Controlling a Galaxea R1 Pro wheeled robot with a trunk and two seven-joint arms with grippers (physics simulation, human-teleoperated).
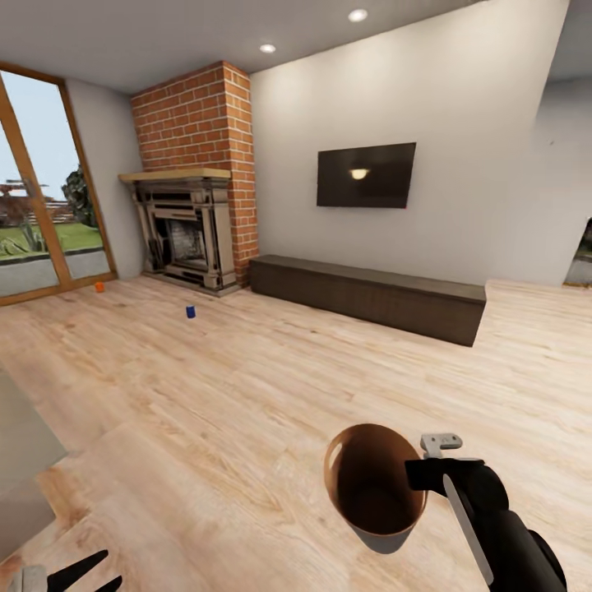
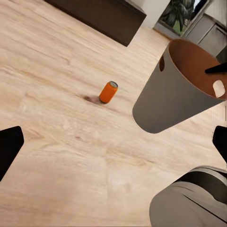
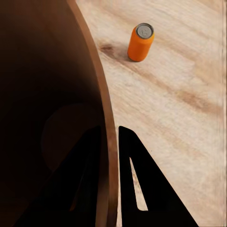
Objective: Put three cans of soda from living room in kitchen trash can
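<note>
- Right gripper point(image 3: 111, 161) pinches the trash can point(image 1: 374, 493) by its rim, mouth tilted up.
- Left gripper point(image 2: 113, 142) hangs spread.
- Orange soda can point(image 2: 108, 91) stands on the wood floor point(image 1: 271, 370) beside the bin.
- Blue can point(image 1: 190, 312) and second orange can point(image 1: 99, 287) stand upright near the fireplace.

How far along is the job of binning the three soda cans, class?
Done: the right gripper grips the trash can by its rim, lifted off the living-room floor. No can is visible inside it. Left: an orange can stands on the floor nearby, another orange can and a blue can stand near the fireplace. The left gripper is open.
</note>
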